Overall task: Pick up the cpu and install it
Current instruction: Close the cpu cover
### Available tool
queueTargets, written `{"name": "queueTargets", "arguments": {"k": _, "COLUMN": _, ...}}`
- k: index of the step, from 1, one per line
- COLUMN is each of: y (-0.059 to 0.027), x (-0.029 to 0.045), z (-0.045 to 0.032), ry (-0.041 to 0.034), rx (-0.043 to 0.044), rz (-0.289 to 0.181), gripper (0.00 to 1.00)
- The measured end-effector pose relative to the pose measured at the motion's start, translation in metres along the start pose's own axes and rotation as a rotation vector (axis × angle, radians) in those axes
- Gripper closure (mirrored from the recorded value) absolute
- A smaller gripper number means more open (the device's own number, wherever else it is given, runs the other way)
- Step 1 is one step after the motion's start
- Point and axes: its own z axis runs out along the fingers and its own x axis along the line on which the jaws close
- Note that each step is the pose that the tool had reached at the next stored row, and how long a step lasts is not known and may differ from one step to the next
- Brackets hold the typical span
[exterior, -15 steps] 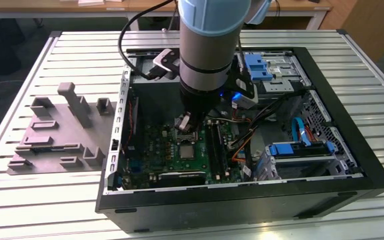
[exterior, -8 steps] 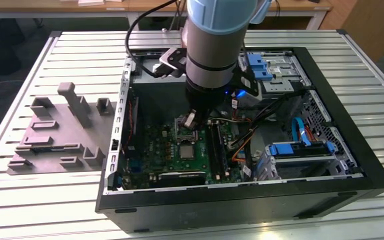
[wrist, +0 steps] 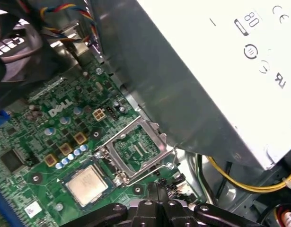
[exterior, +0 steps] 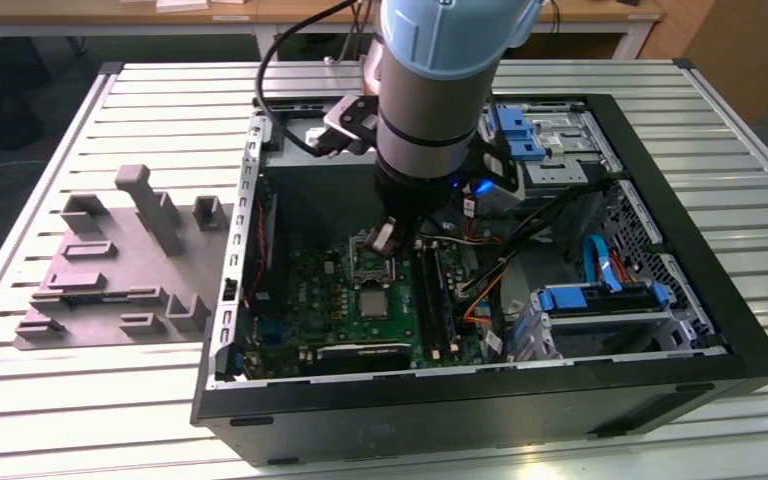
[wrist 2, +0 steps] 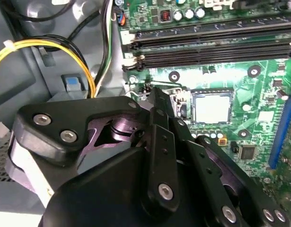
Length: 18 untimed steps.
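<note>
- Silvery-grey and flat, the small square cpu (wrist: 86, 184) with its thin pale rim lay in its socket on the green motherboard (wrist: 36, 142), just beside the socket's open rectangular metal frame (wrist: 136, 150); in the second wrist view we saw it as a pale square chip (wrist 2: 212, 108) ahead of our tool.
- We found the socket's hinged metal frame standing open in the first wrist view, with the cpu already seated in the socket, so we judged the placing part of the job done.
- Our black gripper (wrist: 160, 204) hung low over the board, close to the socket and the chip, inside the open black computer case (exterior: 744, 350) that sat on the slatted metal table (exterior: 117, 400).
- The tool was clenched, though the arm's pale blue and grey body (exterior: 431, 90) covered its tips in the exterior view.
- We saw nothing carried in it; the chip rested in its socket, apart from the tool, so we judged the pick-up also done.
- We noted the large grey box with a white label (wrist: 216, 71) looming right over the socket, and yellow wires (wrist: 240, 182) running near it, which left little room around the tool.
</note>
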Motion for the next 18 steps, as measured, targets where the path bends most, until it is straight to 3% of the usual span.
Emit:
{"name": "queueTargets", "arguments": {"k": 8, "y": -0.0005, "x": -0.0046, "z": 0.0059, "ry": 0.0054, "rx": -0.0058, "rz": -0.047, "gripper": 0.89}}
{"name": "queueTargets", "arguments": {"k": 18, "y": 0.0012, "x": -0.0144, "z": 0.0141, "ry": 0.0001, "rx": -0.0095, "rz": -0.047, "gripper": 0.89}}
